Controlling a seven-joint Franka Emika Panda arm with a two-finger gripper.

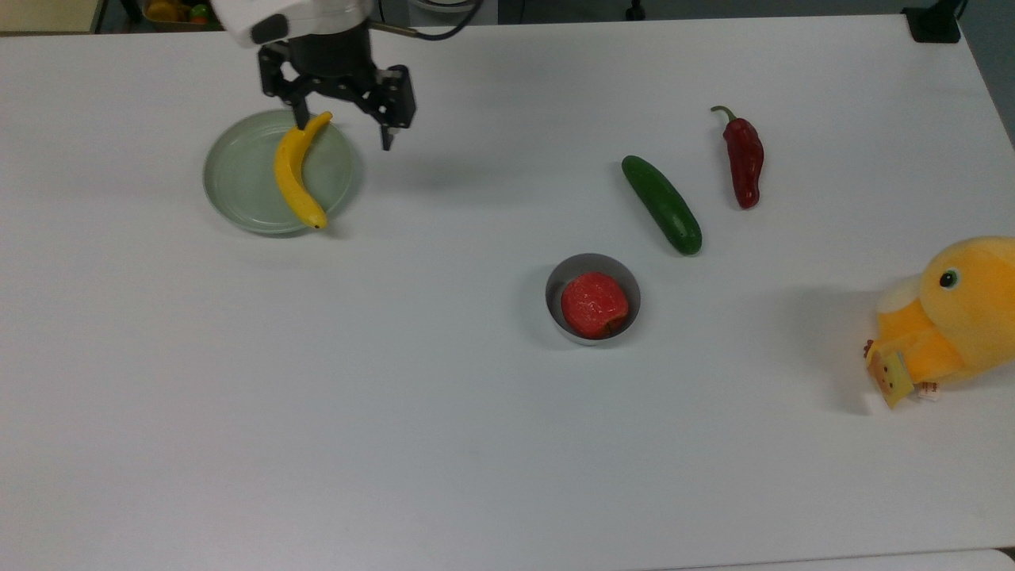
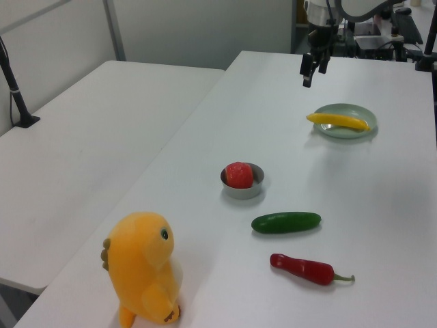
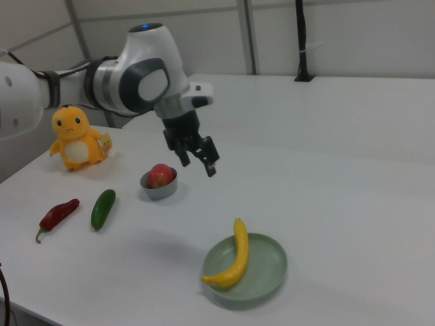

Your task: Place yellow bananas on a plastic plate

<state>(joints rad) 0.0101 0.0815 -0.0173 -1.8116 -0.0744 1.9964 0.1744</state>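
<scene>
The yellow banana [image 1: 295, 168] lies across the pale green plastic plate [image 1: 238, 178], its dark tip reaching just over the rim at the top view's lower right. In the left view the banana [image 2: 338, 121] rests on the plate [image 2: 358, 131]; in the right view the banana [image 3: 234, 257] lies over the plate [image 3: 265, 272]. My gripper [image 1: 342, 131] hangs open and empty above the table, just off the plate's upper right rim in the top view. It also shows high up as the gripper [image 2: 313, 68] in the left view and as the gripper [image 3: 197, 160] in the right view.
A grey metal bowl [image 1: 555, 279] with a red fruit [image 1: 593, 304] stands mid-table. A dark-green cucumber [image 1: 661, 205] and a red pepper [image 1: 744, 161] lie to the top view's right. A yellow plush toy [image 1: 951, 317] sits at the top view's right edge.
</scene>
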